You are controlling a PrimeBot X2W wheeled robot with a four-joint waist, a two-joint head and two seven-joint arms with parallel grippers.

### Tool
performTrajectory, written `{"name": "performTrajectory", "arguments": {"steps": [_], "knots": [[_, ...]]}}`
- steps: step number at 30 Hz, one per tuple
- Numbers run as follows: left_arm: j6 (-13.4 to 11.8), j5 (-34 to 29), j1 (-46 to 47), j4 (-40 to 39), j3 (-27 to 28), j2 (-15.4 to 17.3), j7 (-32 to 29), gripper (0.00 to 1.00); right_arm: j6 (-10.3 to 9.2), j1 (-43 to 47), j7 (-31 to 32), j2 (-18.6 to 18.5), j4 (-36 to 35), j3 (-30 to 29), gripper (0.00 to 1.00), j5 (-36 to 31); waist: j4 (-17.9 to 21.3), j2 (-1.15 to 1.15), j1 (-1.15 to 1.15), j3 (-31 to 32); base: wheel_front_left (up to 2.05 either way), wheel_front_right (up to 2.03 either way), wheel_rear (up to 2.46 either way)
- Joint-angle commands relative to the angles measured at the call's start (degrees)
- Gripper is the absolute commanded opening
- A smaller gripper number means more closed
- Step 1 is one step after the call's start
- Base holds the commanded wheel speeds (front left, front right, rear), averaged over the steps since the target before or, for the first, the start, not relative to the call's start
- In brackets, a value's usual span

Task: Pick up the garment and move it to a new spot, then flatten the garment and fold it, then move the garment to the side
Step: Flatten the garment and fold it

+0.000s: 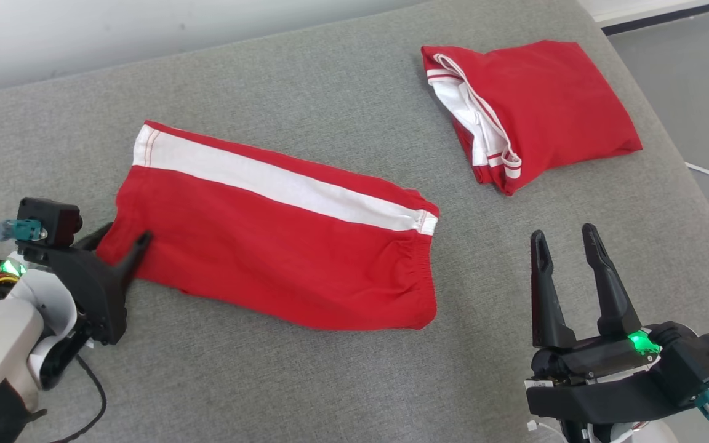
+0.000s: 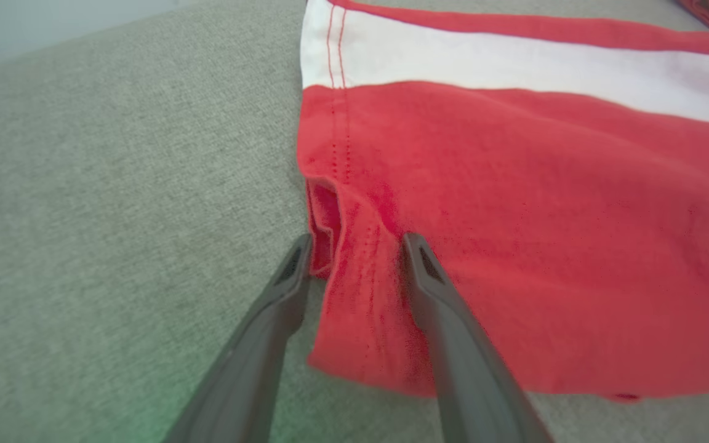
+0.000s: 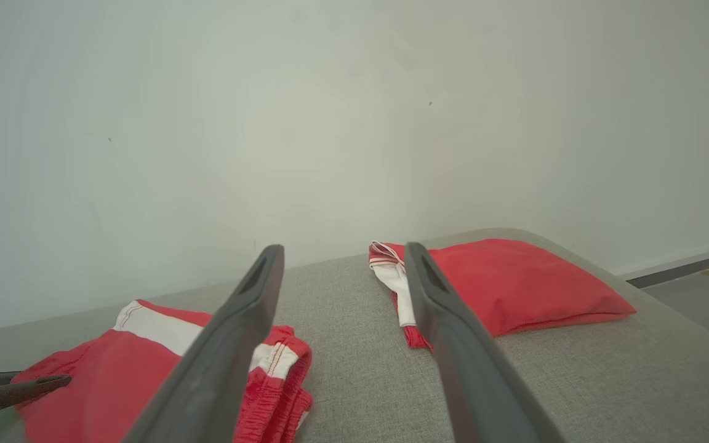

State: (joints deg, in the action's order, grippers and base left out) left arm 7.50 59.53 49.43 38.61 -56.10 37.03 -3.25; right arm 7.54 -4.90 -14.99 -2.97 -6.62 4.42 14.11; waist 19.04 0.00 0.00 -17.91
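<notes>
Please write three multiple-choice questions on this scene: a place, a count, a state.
1. Where does the folded red cloth garment lie on the grey fabric surface? A near left B far right C centre
2. How many red garments lie there? A one B two C three
3. How is the right gripper? A open, empty B shut on cloth C shut on a cable
Answers: B, it sits at the far right; B, the folded one plus flat red white-striped shorts; A, fingers apart, nothing between.
</notes>
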Motion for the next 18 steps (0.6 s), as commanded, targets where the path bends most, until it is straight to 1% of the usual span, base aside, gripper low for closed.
{"name": "performTrajectory", "arguments": {"steps": [1, 4, 9, 13, 18], "knots": [[-0.1, 0.8, 0.1, 0.0, -1.4, 0.5, -1.0, 0.00, -0.14, -0.6, -0.2, 0.2, 0.2, 0.3, 1.00, 0.1, 0.3, 0.00, 0.00, 0.0, 0.00, 0.00, 0.00], [-0.1, 2.6, 0.7, 0.0, -3.2, 1.4, -0.9, 0.00, -0.14, -0.8, -0.2, 0.2, 0.5, 0.5, 1.00, 0.2, 0.2, 0.00, 0.00, 0.4, 0.00, 0.00, 0.00], [-0.1, 4.0, 1.0, 0.5, -5.3, 0.9, 1.3, 0.00, -0.14, -0.4, -0.2, 0.2, 1.4, 0.3, 1.00, 0.5, -1.3, 0.00, 0.00, 2.5, 0.00, 0.00, 0.00], [-0.1, 6.0, -0.5, 0.0, -6.6, 0.0, 3.5, 0.00, -0.14, 0.2, -0.2, 0.2, 2.2, 0.4, 1.00, 0.0, -3.4, 0.00, 0.00, 5.0, 0.00, 0.00, 0.00], [-0.1, 7.7, -2.6, -1.0, -7.7, -0.8, 6.2, 0.00, -0.14, 1.0, -0.2, 0.2, 3.1, -0.5, 1.00, 0.3, -7.1, 0.00, 0.00, 7.7, 0.00, 0.00, 0.00]]}}
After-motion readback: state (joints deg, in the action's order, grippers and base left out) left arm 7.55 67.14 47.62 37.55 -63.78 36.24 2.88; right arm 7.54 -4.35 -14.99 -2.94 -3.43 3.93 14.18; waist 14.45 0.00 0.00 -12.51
